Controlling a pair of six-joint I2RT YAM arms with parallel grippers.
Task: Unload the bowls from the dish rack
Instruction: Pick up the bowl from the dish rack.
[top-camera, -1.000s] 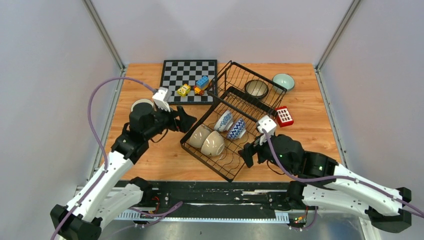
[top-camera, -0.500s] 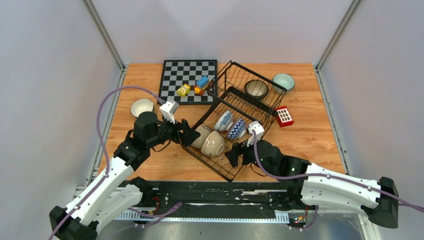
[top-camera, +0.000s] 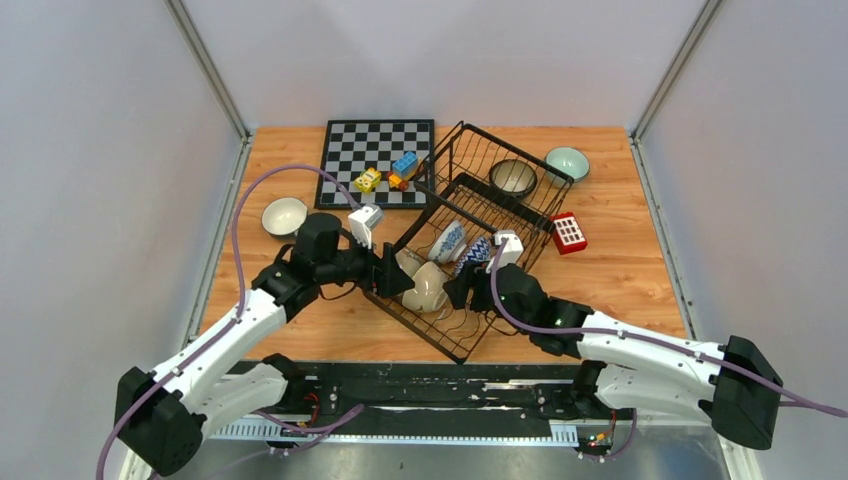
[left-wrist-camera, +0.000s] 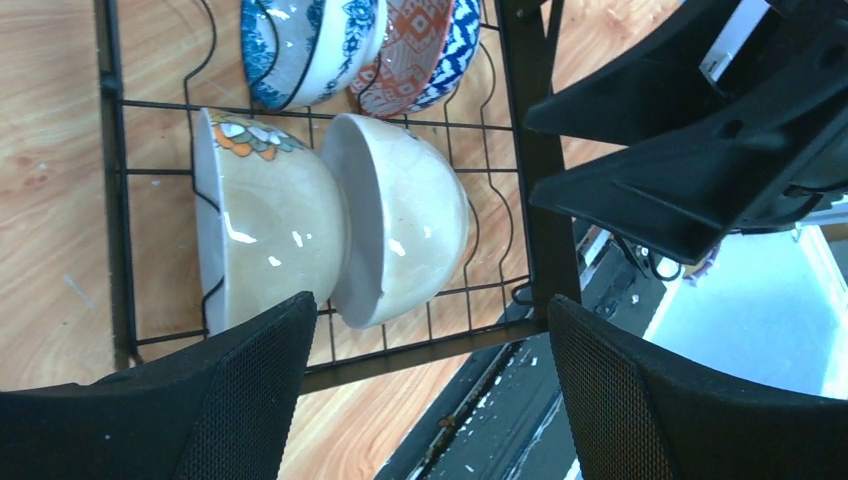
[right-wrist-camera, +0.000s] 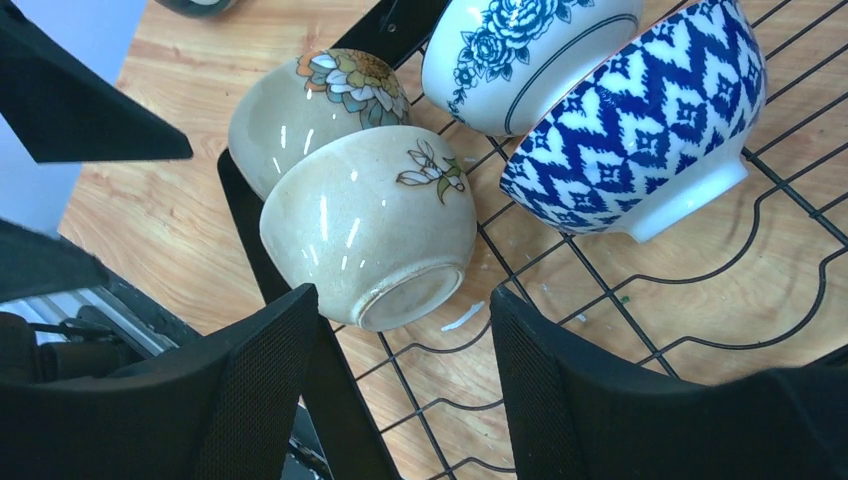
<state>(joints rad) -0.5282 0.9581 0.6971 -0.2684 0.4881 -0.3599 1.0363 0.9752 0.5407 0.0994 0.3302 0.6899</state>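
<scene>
The black wire dish rack (top-camera: 418, 329) lies aslant mid-table. At its near end two beige bowls (top-camera: 428, 288) lean together on their sides, with a blue floral bowl (top-camera: 450, 240) and a blue zigzag bowl (top-camera: 476, 256) behind them. A dark bowl (top-camera: 513, 177) sits in the far section. My left gripper (top-camera: 392, 272) is open at the rack's left rim, its jaws spread toward the beige bowls (left-wrist-camera: 410, 230). Open as well, my right gripper (right-wrist-camera: 400, 298) has its fingers either side of the nearer beige bowl's (right-wrist-camera: 370, 240) foot without touching it.
A mint bowl (top-camera: 567, 163) stands on the table beyond the rack, and a white-insided bowl (top-camera: 284, 216) at the left. The chessboard (top-camera: 378, 140) at the back holds toy blocks (top-camera: 386, 176). A red block (top-camera: 568, 232) lies right of the rack.
Both arms have swung in over the rack's near end toward the beige bowls, from left and right. The right jaws have narrowed a good deal, the left ones slightly.
</scene>
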